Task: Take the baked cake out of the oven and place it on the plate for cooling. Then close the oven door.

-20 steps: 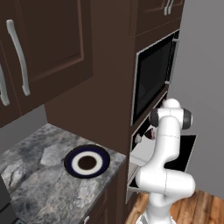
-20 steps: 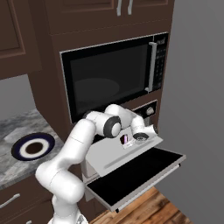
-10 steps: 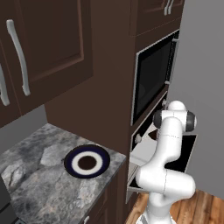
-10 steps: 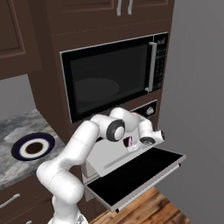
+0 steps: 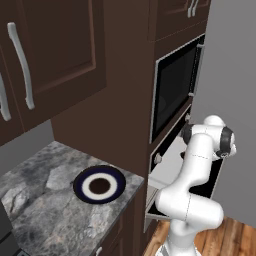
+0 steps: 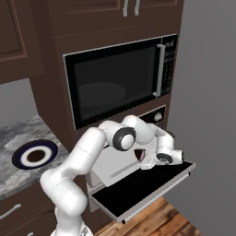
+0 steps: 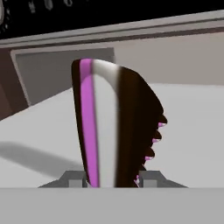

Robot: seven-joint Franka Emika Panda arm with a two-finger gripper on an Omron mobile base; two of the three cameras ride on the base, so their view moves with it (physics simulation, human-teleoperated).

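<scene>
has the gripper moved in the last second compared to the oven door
Yes. In the right base view the gripper has come outward from the oven opening, further over the open oven door toward its handle edge, with the cake in its jaws.

Kitchen, rendered.
Dark cabinets [image 5: 55,55], marble worktop [image 5: 45,210], microwave [image 6: 115,85] above wall oven [image 6: 154,117], wood floor [image 6: 161,221].

The baked cake [image 7: 114,127] leaves both fingertips in sight, one on each side.

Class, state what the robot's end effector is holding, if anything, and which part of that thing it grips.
The end effector holds the baked cake, a wedge slice standing upright between its fingers, pinched at the slice's lower end.
</scene>
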